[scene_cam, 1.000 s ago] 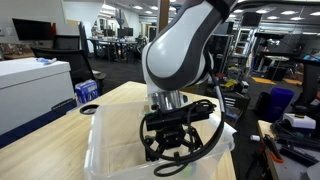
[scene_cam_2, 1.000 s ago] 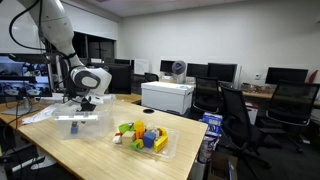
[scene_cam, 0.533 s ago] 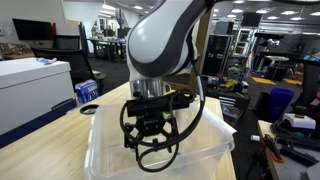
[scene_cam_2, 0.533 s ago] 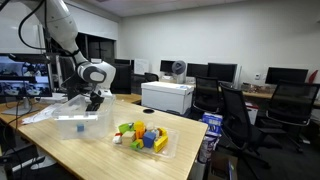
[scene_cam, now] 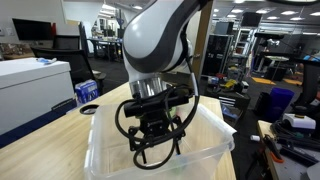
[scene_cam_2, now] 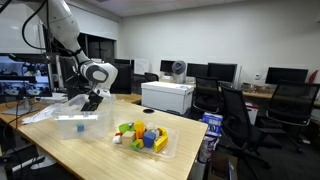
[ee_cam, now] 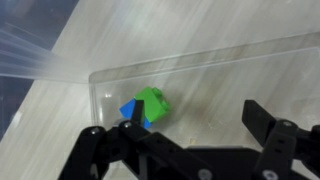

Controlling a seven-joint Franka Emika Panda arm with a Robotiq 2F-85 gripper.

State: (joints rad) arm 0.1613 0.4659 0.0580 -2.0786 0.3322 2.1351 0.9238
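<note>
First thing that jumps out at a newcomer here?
A big white arm hangs its open claw over a clear plastic bin on the wooden table. In the wrist view a green block sits against a blue block on the bin's floor. A pile of colourful blocks lies nearby on the same table.

We are looking at a light wooden table (scene_cam_2: 92,152) that is filling the lower left of both exterior views (scene_cam: 40,138). A clear rectangular plastic bin (scene_cam_2: 78,124) is sitting directly on it, left of centre in that frame, and is taking up the bottom middle of an exterior view (scene_cam: 100,150). A shallow clear plastic tray (scene_cam_2: 172,148) of coloured toy blocks is resting near the bin, to its right in the frame and apart from it. In the wrist view, the table (ee_cam: 35,125) is showing its pale grain at the left, beside the bin (ee_cam: 190,57).
</note>
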